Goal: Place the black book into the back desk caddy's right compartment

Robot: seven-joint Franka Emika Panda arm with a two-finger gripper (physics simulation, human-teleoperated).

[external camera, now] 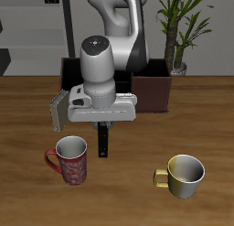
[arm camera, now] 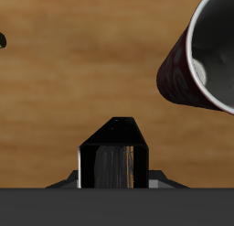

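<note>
Mugs number two on the table [external camera: 27, 198]: one red patterned [external camera: 69, 160], one yellow [external camera: 181, 175]. One black book [external camera: 103, 138] hangs upright, clamped in the tool [external camera: 103, 125], before one back desk caddy [external camera: 151, 89]. No legible writing.

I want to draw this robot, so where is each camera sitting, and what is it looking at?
Exterior view: it sits in front and above, looking down at the table. It shows the robot arm, the gripper holding the black book upright, the back desk caddy behind, two mugs and a plant.
Wrist view: it sits on the gripper, looking down at the wooden table. The gripper's dark base and grey finger tips show.
Shared: the black book and the red mug.
</note>
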